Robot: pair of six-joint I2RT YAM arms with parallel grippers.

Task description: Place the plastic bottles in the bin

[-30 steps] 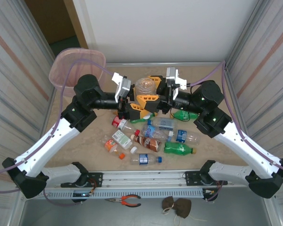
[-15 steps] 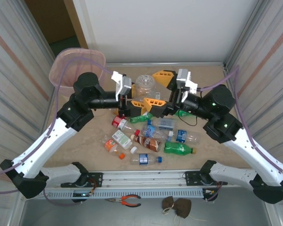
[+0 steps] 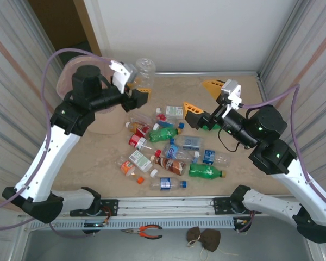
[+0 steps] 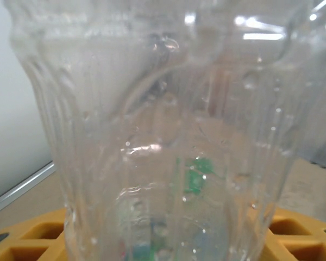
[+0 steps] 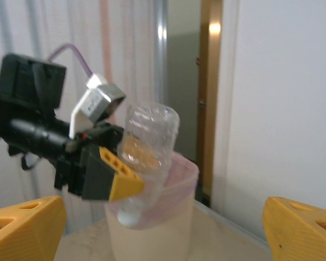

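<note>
The left gripper (image 3: 137, 90) pinches a clear bottle (image 3: 144, 67) between its orange fingers (image 4: 22, 244), holding it raised beside the pale pink bin (image 3: 63, 81) at the table's far left corner. In the right wrist view the bottle stands tilted in front of the bin. Its lower end shows in front of the translucent wall. The right gripper (image 3: 204, 99) hangs over the far right part of the table (image 3: 98, 147), jaws spread wide with nothing between them. The other plastic bottles (image 3: 168, 147) lie in a loose scatter at mid-table — green, clear, red- and blue-labelled — the nearest close beside the bin.
</note>
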